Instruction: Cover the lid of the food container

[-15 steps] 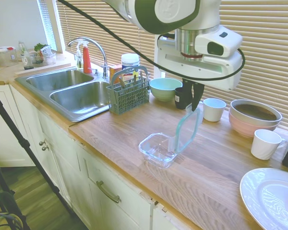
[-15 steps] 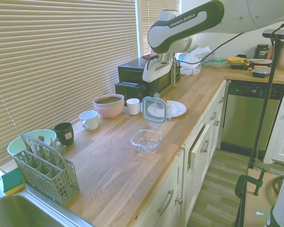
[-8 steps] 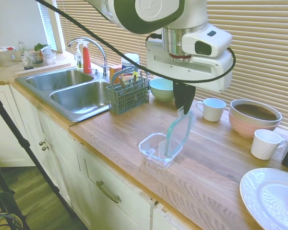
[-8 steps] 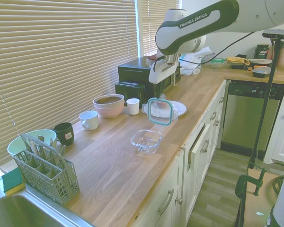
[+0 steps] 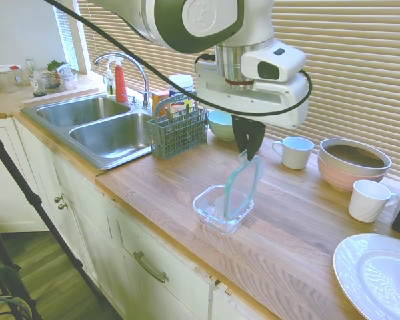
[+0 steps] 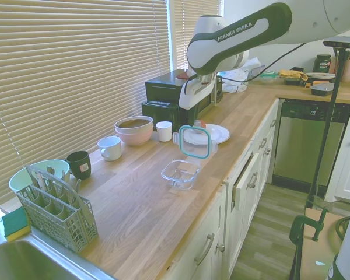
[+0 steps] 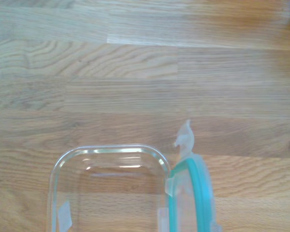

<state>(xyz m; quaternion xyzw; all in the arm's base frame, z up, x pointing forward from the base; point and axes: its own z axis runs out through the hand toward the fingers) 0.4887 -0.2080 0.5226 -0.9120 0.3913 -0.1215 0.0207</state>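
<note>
The clear square food container point(image 5: 221, 209) point(image 6: 180, 174) point(image 7: 108, 191) sits empty on the wooden counter near its front edge. My gripper point(image 5: 247, 153) point(image 6: 187, 127) is shut on the top edge of the lid point(image 5: 241, 187) point(image 6: 195, 142) point(image 7: 189, 192), a clear sheet with a teal rim and snap tabs. The lid hangs nearly on edge, just above the container's right side in the first exterior view. In the wrist view the lid's teal edge runs alongside the container's rim.
A grey cutlery basket point(image 5: 178, 129), a mint bowl point(image 5: 228, 123), a dark mug point(image 6: 79, 164), white cups point(image 5: 297, 151) point(image 5: 369, 199) and stacked bowls point(image 5: 354, 162) stand behind. A white plate point(image 5: 375, 274) lies at the right. The sink point(image 5: 97, 125) is at the left.
The arm has carried the hanging lid sideways toward the container; its lower edge now hangs just over the container's side rather than beside it.
</note>
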